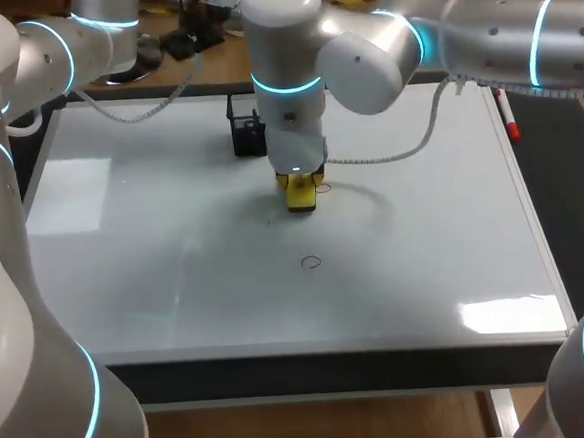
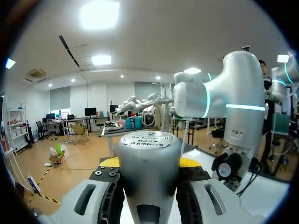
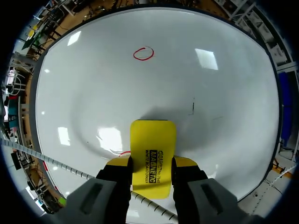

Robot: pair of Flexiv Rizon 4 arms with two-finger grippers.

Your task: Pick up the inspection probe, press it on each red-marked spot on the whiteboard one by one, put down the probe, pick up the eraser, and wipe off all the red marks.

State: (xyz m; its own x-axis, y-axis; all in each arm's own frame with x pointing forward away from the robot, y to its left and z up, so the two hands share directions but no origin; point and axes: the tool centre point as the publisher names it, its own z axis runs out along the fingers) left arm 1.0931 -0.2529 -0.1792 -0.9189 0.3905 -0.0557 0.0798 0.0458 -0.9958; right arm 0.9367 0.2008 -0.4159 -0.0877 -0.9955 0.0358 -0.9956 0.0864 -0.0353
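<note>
My right gripper [image 1: 301, 184] [image 3: 152, 163] is shut on the yellow eraser [image 1: 301, 199] [image 3: 153, 140], which it presses flat on the whiteboard [image 1: 177, 287] [image 3: 84, 93] near its middle. A red circle mark [image 1: 312, 262] [image 3: 143, 53] lies on the board ahead of the eraser. A short red trace [image 3: 122, 152] shows at the eraser's edge. In the left wrist view my left gripper [image 2: 148, 164] is shut on the probe [image 2: 148, 182], a grey cylinder with a round label on its end, held up off the board. It is not visible in the head view.
A black holder [image 1: 248, 132] stands on the board just behind my right wrist. A red marker [image 1: 506, 116] lies along the board's right edge. A small dark tick [image 3: 193, 107] marks the board beside the eraser.
</note>
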